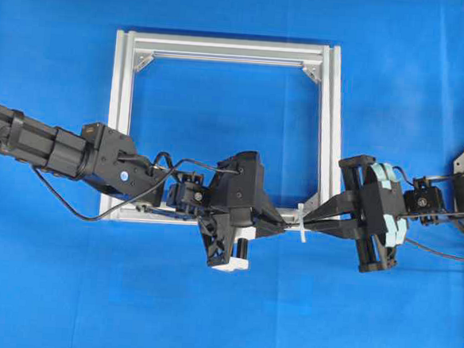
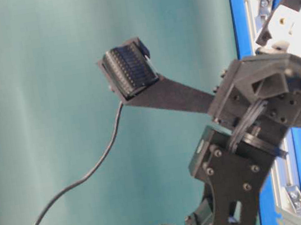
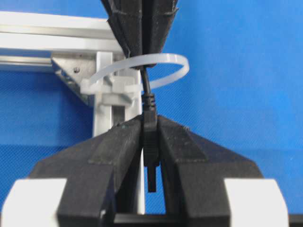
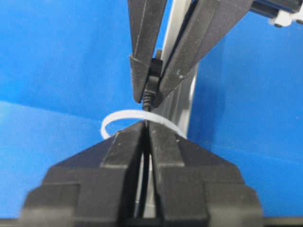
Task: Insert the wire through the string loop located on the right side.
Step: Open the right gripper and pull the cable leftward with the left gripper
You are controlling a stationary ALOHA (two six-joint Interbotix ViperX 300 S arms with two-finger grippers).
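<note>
Frame of silver aluminium bars lies flat on the blue surface; all places below are given relative to its right bar. Both tools meet at the lower end of that bar, where the string loop, a thin white tie, stands out from the bar.

Left tool: closed on the plug end of the wire, on the inner side of the loop. The left wrist view shows the black plug body clamped between the pads, its tip pointing back toward the left wrist.

Right tool: jaws nearly together on the outer side of the loop, with the black wire running between them. Whether they clamp it or have slackened cannot be told.

Step in hand, as judged: handover. The wire already passes through the loop. Its long axis runs from one tool to the other, crossing the right bar and the plane of the loop.

Next move, as judged: release by the right tool, then a draw by the left tool away from the bar toward the inside of the frame, along the wire's own axis, so that the tie is not bent.
</note>
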